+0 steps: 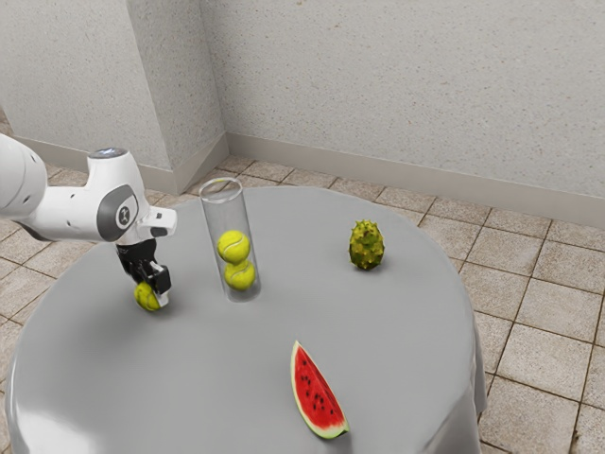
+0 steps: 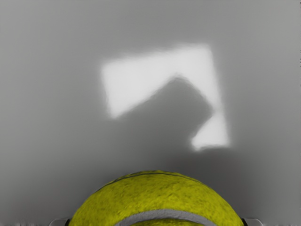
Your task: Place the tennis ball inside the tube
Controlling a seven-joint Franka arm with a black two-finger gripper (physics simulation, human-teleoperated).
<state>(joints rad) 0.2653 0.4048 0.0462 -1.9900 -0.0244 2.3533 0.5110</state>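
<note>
Beside the clear tube (image 1: 227, 216), the black gripper (image 1: 154, 294) grips a tennis ball (image 1: 145, 297); I'd raise it above the tube before crossing.

We see a red watermelon slice (image 1: 316, 395) and, well apart from it, a spiky yellow-green fruit (image 1: 367, 248) on our round gray table (image 1: 208, 378), near a speckled wall (image 1: 397, 85).

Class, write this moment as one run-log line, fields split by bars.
gripper: shut on tennis ball | held ball: outside tube | tube: upright, two balls inside | task: not yet done
</note>
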